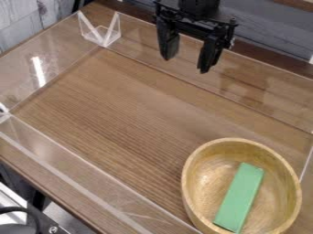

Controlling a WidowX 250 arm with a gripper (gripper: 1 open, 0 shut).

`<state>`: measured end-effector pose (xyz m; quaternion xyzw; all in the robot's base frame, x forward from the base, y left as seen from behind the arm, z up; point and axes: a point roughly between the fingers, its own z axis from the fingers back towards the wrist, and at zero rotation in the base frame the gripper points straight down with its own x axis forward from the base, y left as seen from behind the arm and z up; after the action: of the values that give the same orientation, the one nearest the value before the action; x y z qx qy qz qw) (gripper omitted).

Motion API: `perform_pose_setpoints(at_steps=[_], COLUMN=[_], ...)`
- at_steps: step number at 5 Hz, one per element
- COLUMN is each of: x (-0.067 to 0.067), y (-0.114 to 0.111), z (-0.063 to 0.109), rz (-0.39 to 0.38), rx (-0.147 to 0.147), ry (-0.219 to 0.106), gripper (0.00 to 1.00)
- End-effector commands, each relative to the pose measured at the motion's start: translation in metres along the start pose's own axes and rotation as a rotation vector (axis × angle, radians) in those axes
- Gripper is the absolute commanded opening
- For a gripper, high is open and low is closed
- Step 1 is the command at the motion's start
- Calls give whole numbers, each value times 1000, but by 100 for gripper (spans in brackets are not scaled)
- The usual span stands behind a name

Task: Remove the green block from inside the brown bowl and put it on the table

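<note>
Here the hand (pixel 191 50) hangs wide and empty at the far side of the desk (pixel 123 110); the green block (pixel 240 197) lies lengthwise in the brown bowl (pixel 196 178), well apart, nearer the camera and rightward.

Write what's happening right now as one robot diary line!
gripper: open, empty, far side | green block: lying inside brown bowl | table: block not yet on it
</note>
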<state>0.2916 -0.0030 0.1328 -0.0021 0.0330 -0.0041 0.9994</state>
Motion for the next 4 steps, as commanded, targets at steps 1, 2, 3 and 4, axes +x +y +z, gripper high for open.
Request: perform_pose_setpoints(at_steps=[1,2,3,4], x=[-11,-32,-51,-62], y=[-20,-53,-96,-125], z=[-7,-22,-29,-41], rz=[-6,-17,-34,-32], rx=[-9,-21,-28,-31], ry=[16,43,27,-2], gripper=[100,100,100,100])
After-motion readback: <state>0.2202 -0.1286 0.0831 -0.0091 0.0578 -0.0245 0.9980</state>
